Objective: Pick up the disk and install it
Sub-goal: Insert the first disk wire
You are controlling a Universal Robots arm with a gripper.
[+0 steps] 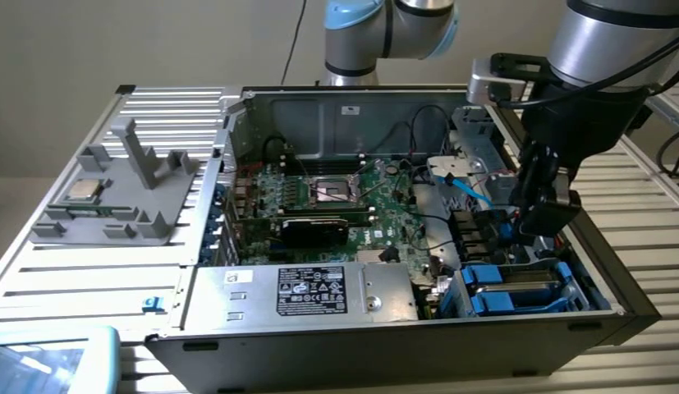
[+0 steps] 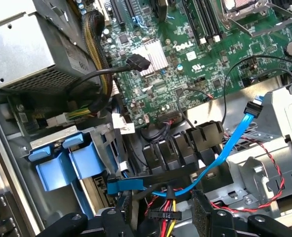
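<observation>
The gripper point(image 2: 164, 219), black-padded fingers point(image 2: 203, 212) standing wide apart, is hovering over red and yellow power wires point(image 2: 166, 201) and a blue SATA cable point(image 2: 225, 148) below a green Dell motherboard point(image 2: 185, 64), while the disk point(image 2: 66, 165) in its blue carrier is sitting in a bay near the silver power supply point(image 2: 32, 44).

The motherboard point(image 2: 185, 74) carries "DELL" in white. The print on the sticker point(image 1: 313, 289) is too small to read.
</observation>
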